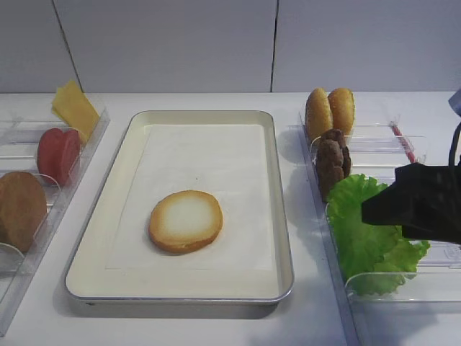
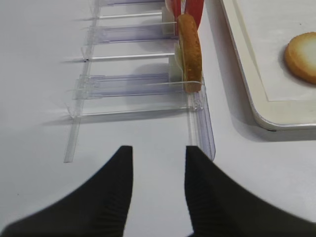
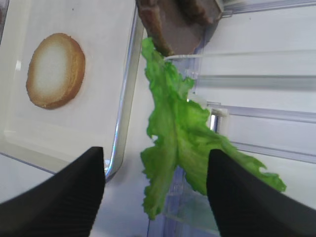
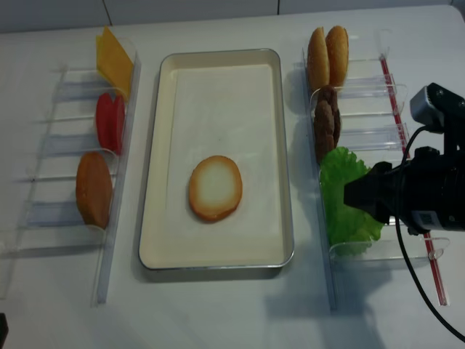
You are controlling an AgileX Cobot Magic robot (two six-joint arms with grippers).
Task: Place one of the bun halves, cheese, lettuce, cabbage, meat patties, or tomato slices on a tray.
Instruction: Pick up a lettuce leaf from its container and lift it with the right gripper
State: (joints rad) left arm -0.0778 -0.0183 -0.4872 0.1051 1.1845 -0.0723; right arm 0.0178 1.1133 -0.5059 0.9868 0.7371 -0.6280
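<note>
One bun half [image 1: 186,220] lies cut face up on the cream tray [image 1: 282,216]. My right gripper [image 3: 155,151] hangs open over the green lettuce [image 3: 180,133], which stands in the right bin; the leaf shows between the fingers, and nothing is gripped. In the high view this gripper [image 1: 369,207] covers part of the lettuce [image 1: 360,238]. Behind it stand dark meat patties [image 1: 333,162] and two more bun halves [image 1: 330,112]. On the left are cheese [image 1: 74,108], tomato slices [image 1: 57,153] and another bun [image 1: 20,209]. My left gripper [image 2: 159,150] is open over bare table. Cabbage is out of view.
Narrow clear plastic bins run along both sides of the tray, the left bin [image 4: 65,94] and the right bin [image 4: 363,91]. The right arm's cable [image 4: 418,291] loops over the table near the right bin's front end. A wall stands behind the table.
</note>
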